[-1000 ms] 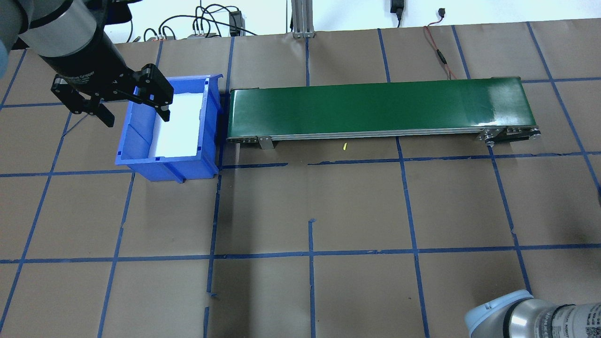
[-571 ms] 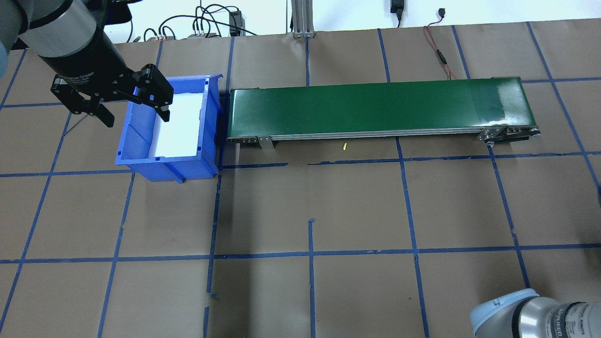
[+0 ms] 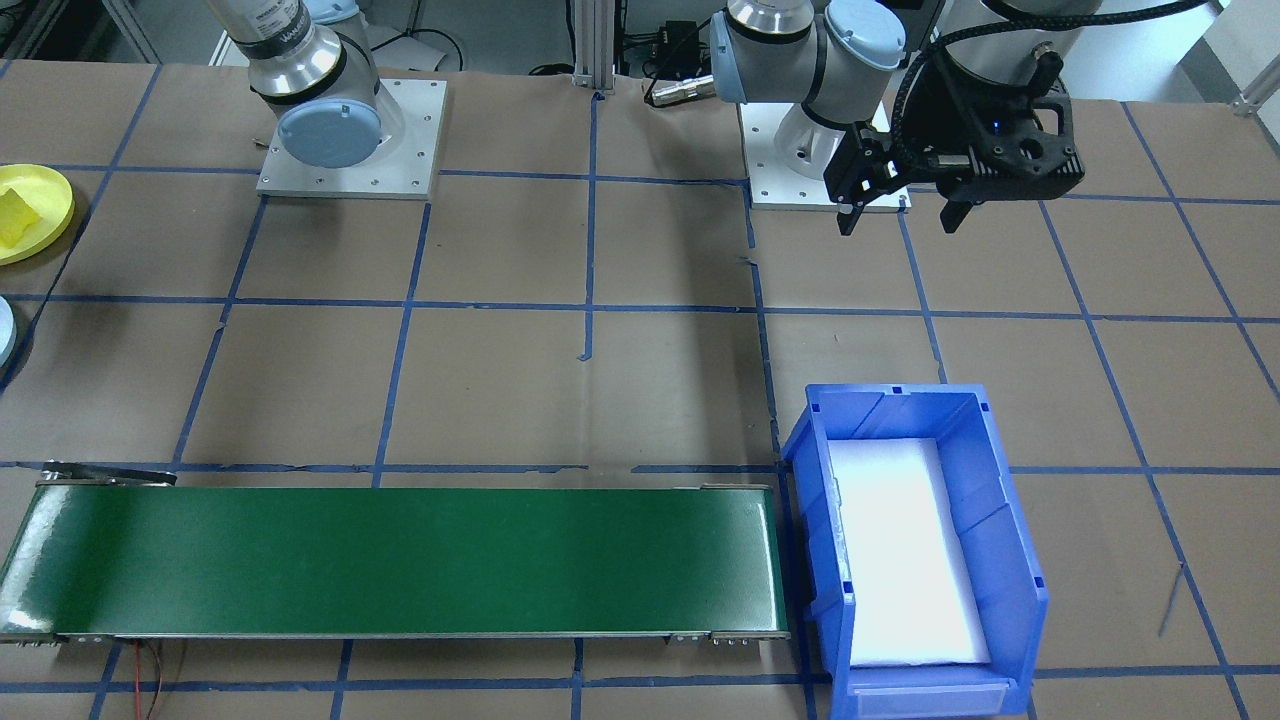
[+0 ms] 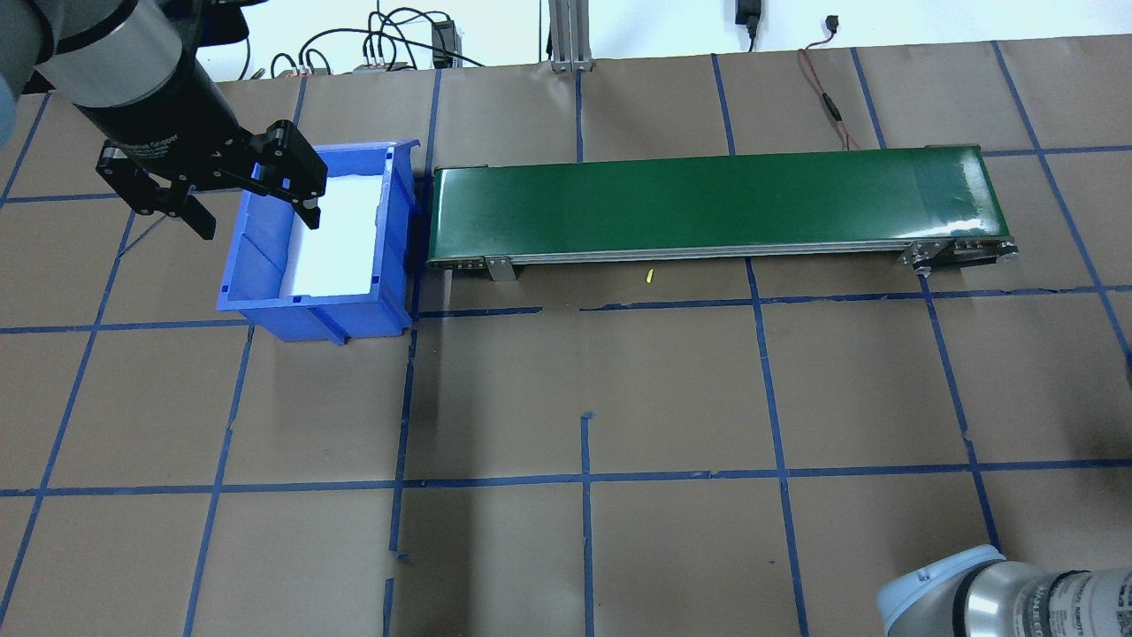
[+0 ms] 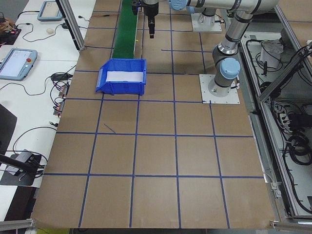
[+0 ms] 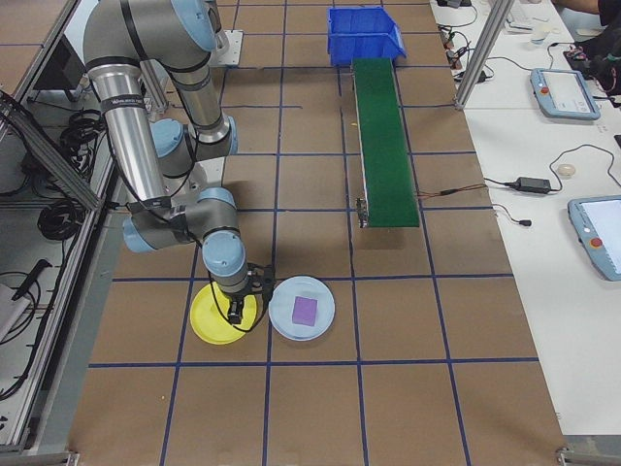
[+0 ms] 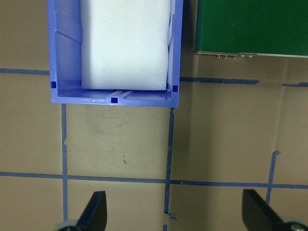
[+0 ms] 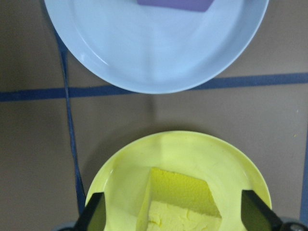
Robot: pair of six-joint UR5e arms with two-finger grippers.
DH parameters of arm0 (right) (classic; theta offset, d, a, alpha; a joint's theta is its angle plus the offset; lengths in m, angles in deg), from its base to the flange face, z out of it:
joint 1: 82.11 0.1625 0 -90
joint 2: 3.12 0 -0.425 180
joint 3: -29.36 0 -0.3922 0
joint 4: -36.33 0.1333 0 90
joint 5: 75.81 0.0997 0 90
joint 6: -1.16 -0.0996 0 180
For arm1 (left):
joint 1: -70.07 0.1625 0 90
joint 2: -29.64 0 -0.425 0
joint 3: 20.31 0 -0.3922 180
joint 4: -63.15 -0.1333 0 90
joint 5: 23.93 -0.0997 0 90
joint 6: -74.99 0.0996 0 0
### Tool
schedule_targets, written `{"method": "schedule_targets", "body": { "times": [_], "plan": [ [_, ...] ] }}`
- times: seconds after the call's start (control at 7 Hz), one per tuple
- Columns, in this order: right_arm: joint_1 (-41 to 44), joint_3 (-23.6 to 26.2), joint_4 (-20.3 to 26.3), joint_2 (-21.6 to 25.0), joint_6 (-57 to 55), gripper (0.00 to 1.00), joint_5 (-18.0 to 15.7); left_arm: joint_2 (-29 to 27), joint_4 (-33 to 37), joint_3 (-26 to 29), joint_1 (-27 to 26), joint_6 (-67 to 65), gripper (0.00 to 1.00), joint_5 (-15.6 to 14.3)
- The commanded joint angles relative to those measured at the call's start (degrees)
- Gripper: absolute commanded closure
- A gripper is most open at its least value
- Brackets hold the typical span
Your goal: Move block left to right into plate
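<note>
My right hand (image 8: 171, 214) hangs low over the yellow plate (image 8: 120, 183), its two fingers (image 8: 94, 211) spread wide apart on either side of the yellow block (image 8: 178, 202). The hand is released; neither finger touches the block. The block lies inside the yellow plate, its foam top rough and pale. Just beside it on the bench (image 6: 388, 330) sits a light blue plate (image 8: 154, 48), and in that plate rests a purple block (image 6: 306, 310). The two plates are close together but apart, with a line of blue tape (image 8: 269, 81) running between them.

My left hand (image 4: 232, 196) hovers at the other end of the bench, above the bare paper beside the blue bin (image 4: 389, 230), fingers wide and holding nothing. In the left wrist view both fingertips (image 7: 95, 211) show at the bottom corners with bare brown paper between them. The bin holds a white foam pad (image 3: 905, 550) that covers its floor. A green conveyor belt (image 4: 707, 203) stretches away from the bin's side, its surface bare, with a small yellow scrap (image 4: 648, 276) lying on the bench near its front rail.
</note>
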Motion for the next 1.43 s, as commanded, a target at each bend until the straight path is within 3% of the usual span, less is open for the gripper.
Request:
{"method": "schedule_targets", "body": {
  "times": [0.0, 0.43, 0.86, 1.0, 1.29],
  "plan": [
    [15.51, -3.99, 7.24, 4.78, -14.58, 0.0, 0.15, 0.0, 0.0, -0.07, -0.07, -0.02, 0.0, 0.0],
    [41.53, -9.71, 9.57, 6.65, -43.56, 0.0, -0.29, 0.09, 0.09, 0.01, -0.07, -0.02, 0.0, 0.0],
    [60.36, -11.03, 13.94, 10.5, -70.22, 0.0, -0.73, 0.18, 0.09, 0.01, 0.02, -0.02, 0.0, 0.17],
    [66.07, -12.43, 16.75, 11.3, -76.65, 0.0, -0.73, 0.18, 0.0, 0.01, 0.11, 0.07, 0.0, 0.18],
    [73.92, -13.06, 17.13, 11.4, -80.93, 0.0, -0.2, 0.18, 0.0, 0.01, 0.11, 0.07, 0.0, 0.0]
  ]
}}
